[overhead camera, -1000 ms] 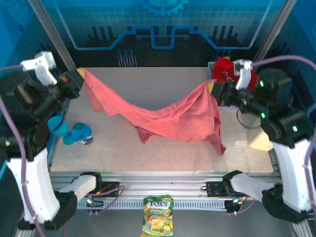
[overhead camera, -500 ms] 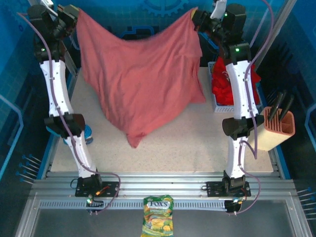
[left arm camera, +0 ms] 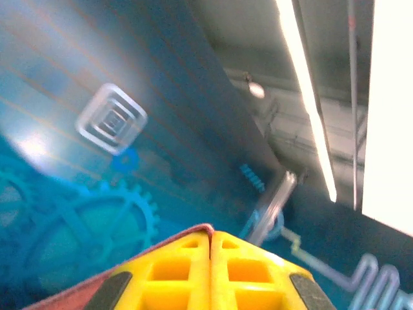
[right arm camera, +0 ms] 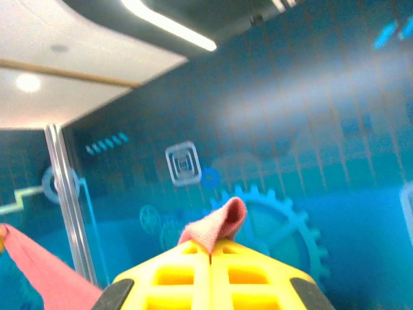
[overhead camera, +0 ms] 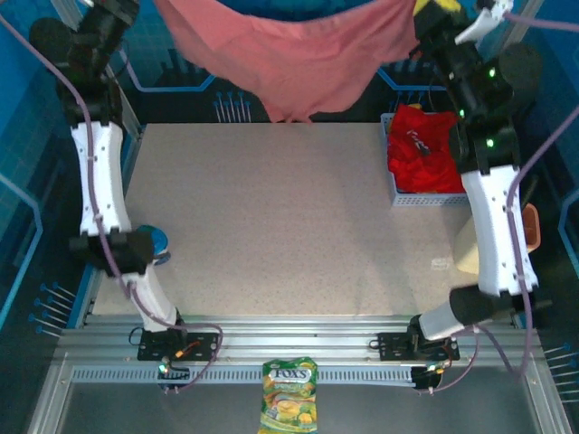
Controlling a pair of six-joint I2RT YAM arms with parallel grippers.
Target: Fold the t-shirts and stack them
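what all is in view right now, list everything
salmon-pink t-shirt: one, faded pink, held stretched in the air above the table's far edge
red t-shirts: heap, number unclear, bright red, in the basket
white mesh basket: one, white, far right of the table
table: one, speckled beige, centre
candy bag: one, green and yellow, on the frame in front of the table
blue object: one, blue, left table edge, partly hidden
holder: one, beige and orange, right table edge, mostly hidden
left gripper: one, yellow, shut on the salmon-pink t-shirt's edge
right gripper: one, yellow, shut on another edge of it
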